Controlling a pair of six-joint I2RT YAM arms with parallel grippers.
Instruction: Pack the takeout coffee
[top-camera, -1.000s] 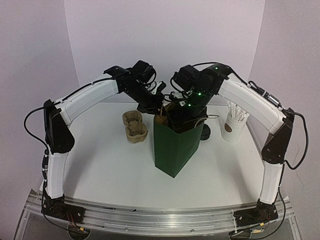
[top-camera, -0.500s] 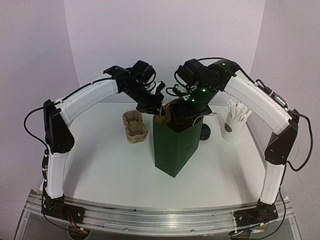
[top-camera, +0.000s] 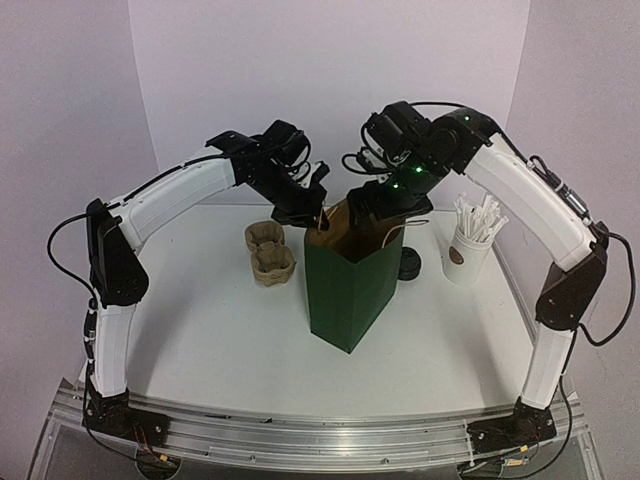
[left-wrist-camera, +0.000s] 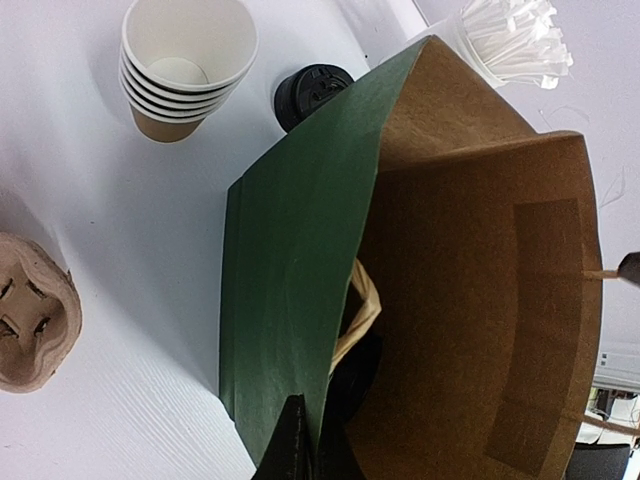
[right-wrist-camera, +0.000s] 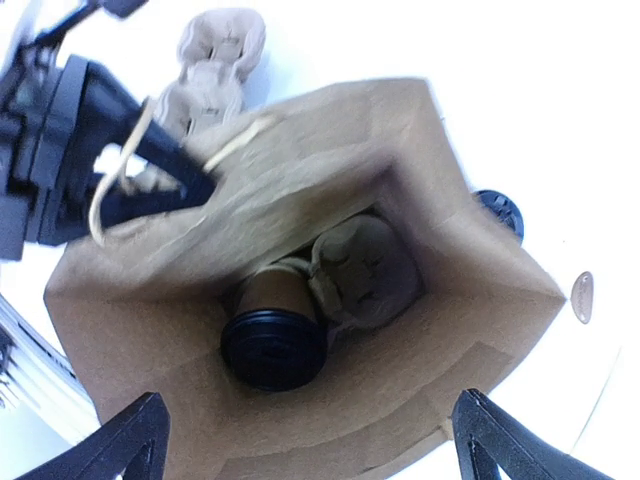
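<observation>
The takeout coffee (right-wrist-camera: 273, 345), a brown paper cup with a black domed lid, sits at the bottom of the green paper bag (top-camera: 345, 290), touching a pulp carrier (right-wrist-camera: 365, 270) in there. My right gripper (right-wrist-camera: 310, 400) hangs open above the bag's mouth with nothing between its fingers; the top view shows the right gripper (top-camera: 383, 208) just over the bag's back rim. My left gripper (left-wrist-camera: 305, 435) is shut on the bag's green wall (left-wrist-camera: 290, 270) at its rim, one finger outside and one inside. From above, the left gripper (top-camera: 318, 215) is at the bag's back left corner.
Pulp carriers (top-camera: 270, 255) lie left of the bag. A stack of paper cups (left-wrist-camera: 185, 60) and black lids (top-camera: 410, 265) stand behind the bag. A white cup of wrapped sticks (top-camera: 468, 245) is at the right. The bag's twine handles stick out at the rim.
My right gripper has risen out of the bag's mouth and drawn back up to the right, still open. The left gripper keeps its hold on the bag's rim.
</observation>
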